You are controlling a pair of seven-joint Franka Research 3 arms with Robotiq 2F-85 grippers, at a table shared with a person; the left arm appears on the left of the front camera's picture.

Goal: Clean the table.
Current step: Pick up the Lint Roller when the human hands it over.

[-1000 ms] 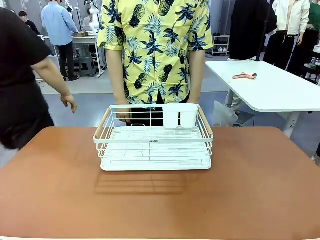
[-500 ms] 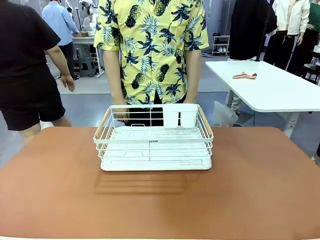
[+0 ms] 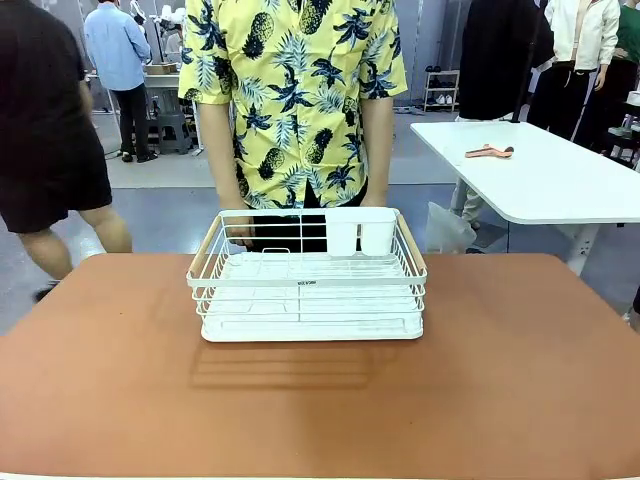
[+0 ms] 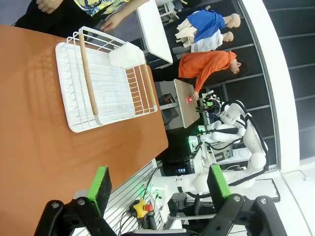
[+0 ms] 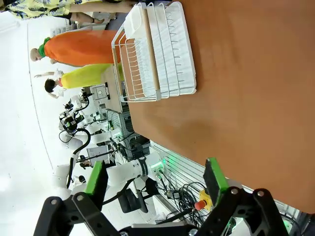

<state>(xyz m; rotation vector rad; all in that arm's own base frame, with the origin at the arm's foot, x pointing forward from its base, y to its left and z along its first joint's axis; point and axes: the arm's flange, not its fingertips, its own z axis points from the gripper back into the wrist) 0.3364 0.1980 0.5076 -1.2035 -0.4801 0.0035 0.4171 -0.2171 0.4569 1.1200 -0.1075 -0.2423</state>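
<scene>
Hovering well back from the rack [image 3: 305,290], left gripper [image 4: 158,183] and right gripper [image 5: 153,177] both spread, empty. Table [image 3: 520,380] lies under the rack; a person's hands hang beyond the rack's far rim. Clearing not begun; next move probably calls for reaching the rack's side handles [image 3: 207,248].

We see the wide terracotta table [image 3: 520,380], matte top, rounded far corners, on it a white wire dish rack [image 3: 306,300] with wooden side handles, standing level near the far edge, midway across, its faint shadow falling toward us.
</scene>
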